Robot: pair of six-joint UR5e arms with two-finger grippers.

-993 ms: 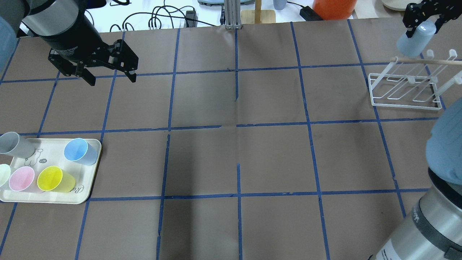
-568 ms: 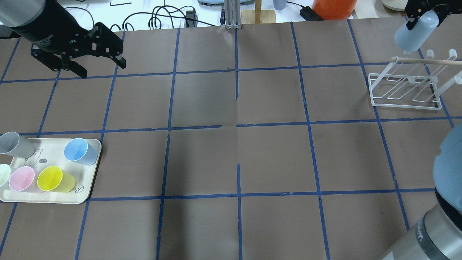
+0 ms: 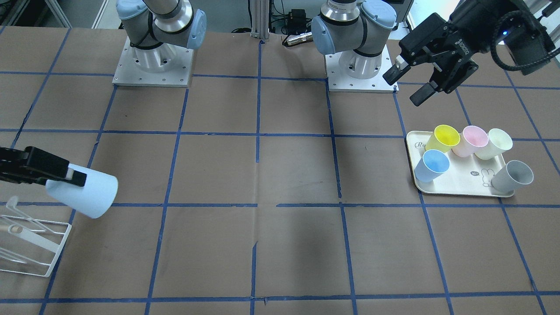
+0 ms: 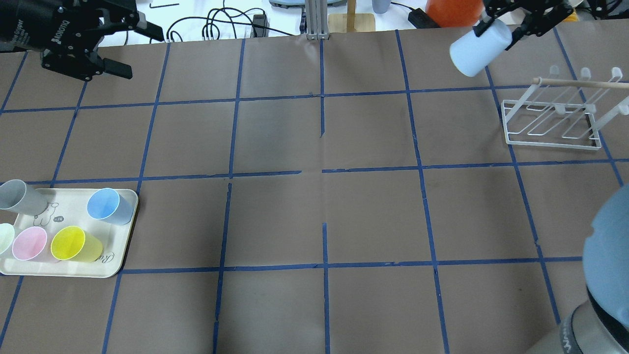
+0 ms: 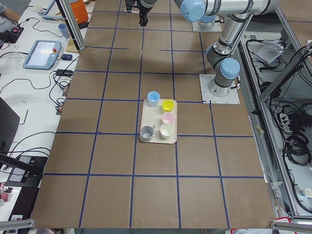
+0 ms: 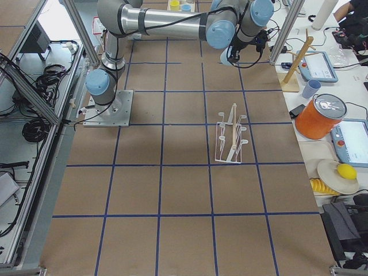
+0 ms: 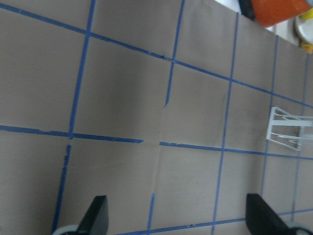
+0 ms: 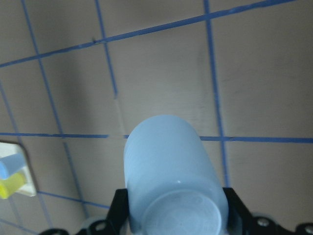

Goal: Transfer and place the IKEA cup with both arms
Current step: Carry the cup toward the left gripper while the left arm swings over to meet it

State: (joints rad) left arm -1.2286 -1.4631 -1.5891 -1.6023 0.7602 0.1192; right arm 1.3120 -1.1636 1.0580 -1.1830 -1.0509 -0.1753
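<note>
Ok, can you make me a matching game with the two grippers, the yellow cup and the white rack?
Things:
1. right gripper
2. left gripper
3. yellow cup
4. white rack

States:
A. on the tray
B. open, holding nothing
C. on the table, no cup on it
D. shut on the pale blue IKEA cup

Pairs: 1-D, 2-B, 3-A, 4-C.

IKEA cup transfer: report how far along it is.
Done, apparently: lifting the cup off the rack, since the right gripper is shut on the IKEA cup, which is tilted in the air, and the left gripper is open and empty. In hand: the cup hangs near the white rack. Left: the handover and placing it; the rack's pegs are bare.
</note>
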